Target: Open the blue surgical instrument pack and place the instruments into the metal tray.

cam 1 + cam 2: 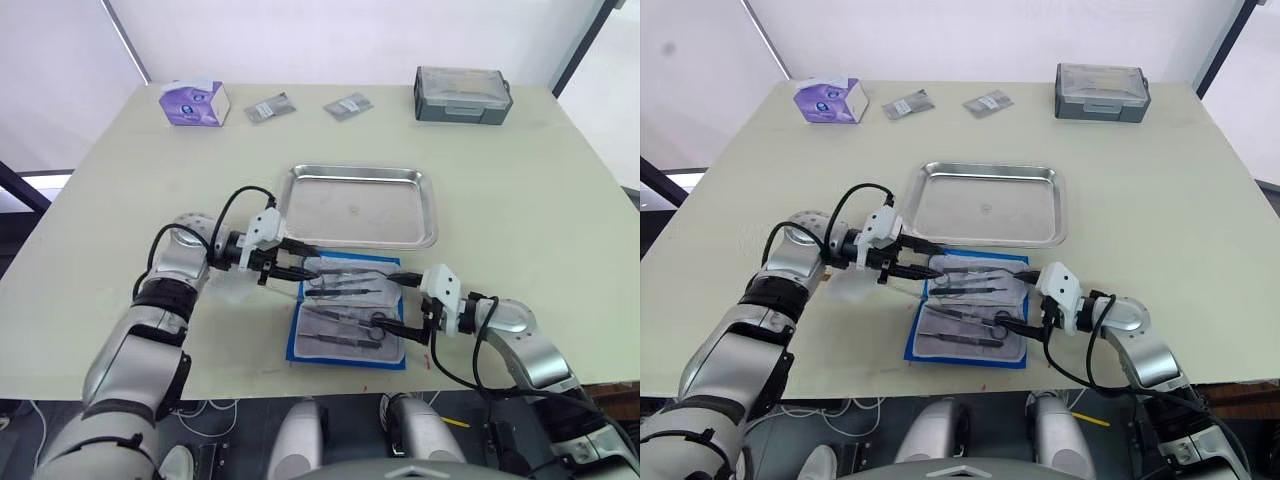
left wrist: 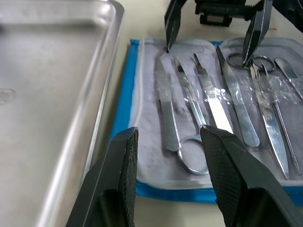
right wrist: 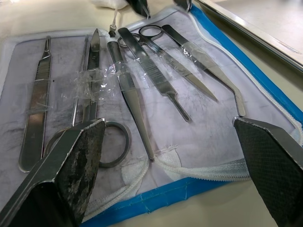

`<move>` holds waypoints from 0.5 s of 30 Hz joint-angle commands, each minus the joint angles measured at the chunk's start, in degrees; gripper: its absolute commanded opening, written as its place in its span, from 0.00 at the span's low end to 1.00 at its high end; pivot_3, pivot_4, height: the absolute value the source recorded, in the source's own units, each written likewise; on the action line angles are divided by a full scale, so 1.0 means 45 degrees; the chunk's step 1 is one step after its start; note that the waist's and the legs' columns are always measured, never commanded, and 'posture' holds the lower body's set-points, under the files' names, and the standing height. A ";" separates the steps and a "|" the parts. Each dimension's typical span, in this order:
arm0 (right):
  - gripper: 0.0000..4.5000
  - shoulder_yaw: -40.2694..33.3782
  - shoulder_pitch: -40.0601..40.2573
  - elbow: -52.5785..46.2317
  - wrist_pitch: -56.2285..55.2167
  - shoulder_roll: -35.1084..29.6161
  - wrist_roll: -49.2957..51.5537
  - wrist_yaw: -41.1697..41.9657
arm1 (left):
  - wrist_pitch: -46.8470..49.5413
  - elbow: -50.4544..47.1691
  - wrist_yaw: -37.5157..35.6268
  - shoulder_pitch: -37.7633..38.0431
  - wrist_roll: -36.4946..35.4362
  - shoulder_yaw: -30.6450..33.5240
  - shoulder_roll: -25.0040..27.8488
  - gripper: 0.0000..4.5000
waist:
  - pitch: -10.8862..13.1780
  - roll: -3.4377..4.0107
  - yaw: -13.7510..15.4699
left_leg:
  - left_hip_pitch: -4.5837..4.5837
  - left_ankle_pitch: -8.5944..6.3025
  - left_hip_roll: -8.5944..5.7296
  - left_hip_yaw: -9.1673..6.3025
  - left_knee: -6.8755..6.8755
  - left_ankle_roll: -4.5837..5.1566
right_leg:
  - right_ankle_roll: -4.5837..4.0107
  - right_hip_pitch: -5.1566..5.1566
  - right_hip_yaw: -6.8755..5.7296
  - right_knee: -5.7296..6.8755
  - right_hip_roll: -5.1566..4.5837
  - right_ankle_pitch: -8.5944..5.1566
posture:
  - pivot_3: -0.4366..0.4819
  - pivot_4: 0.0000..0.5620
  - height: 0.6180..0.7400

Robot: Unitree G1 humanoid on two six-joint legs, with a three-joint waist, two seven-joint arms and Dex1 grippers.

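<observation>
The blue surgical instrument pack [image 1: 296, 338] lies open near the table's front edge, pale lining up. Several instruments [image 1: 345, 313] lie side by side on the lining, some under clear tape [image 3: 102, 75]. Just behind the pack sits the metal tray [image 1: 350, 205], with nothing in it. My left gripper [image 1: 300, 262] is open at the pack's far left corner, its fingers [image 2: 118, 179] either side of a ring-handled tool [image 2: 191, 153]. At the pack's right edge my right gripper [image 1: 383, 300] is wide open, its fingers [image 3: 75, 161] low over the lining and holding nothing.
A purple tissue box [image 1: 193, 102] stands at the table's back left. A grey lidded box [image 1: 462, 94] stands at the back right. Two small packets [image 1: 268, 108] [image 1: 347, 105] lie between them. The table's front edge runs just below the pack.
</observation>
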 commanded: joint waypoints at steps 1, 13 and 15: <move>1.00 0.0589 0.0306 0.0788 0.0407 0.0020 -0.0509 -0.0089 | 0.0409 -0.0658 -0.0647 -0.0326 -0.0946 -0.0150 0.0531 0.49 | 0.0000 0.0000 -0.0011 | 0.0000 0.0000 0.0000 0.0000 0.0000 0.0000 | 0.0000 0.0000 0.0000 0.0000 0.0000 0.0000 | 0.48 0.27 0.93; 1.00 0.0631 0.0271 0.0898 0.0311 0.0120 -0.0543 -0.0096 | 0.1082 -0.1791 -0.0647 0.0141 -0.1564 -0.1422 0.1019 0.49 | 0.0001 0.0001 -0.0001 | 0.0000 0.0000 0.0001 -0.0001 0.0000 0.0000 | -0.0001 -0.0001 0.0001 0.0001 0.0001 -0.0001 | 0.48 0.27 0.93; 1.00 0.0615 0.0287 0.0907 0.0290 0.0097 -0.0537 -0.0060 | 0.1308 -0.1627 -0.0647 0.0194 -0.1589 -0.1420 0.0866 0.49 | 0.0000 0.0000 0.0009 | 0.0000 0.0000 0.0001 -0.0001 0.0000 0.0000 | -0.0001 -0.0001 0.0000 0.0001 0.0001 -0.0001 | 0.48 0.27 0.93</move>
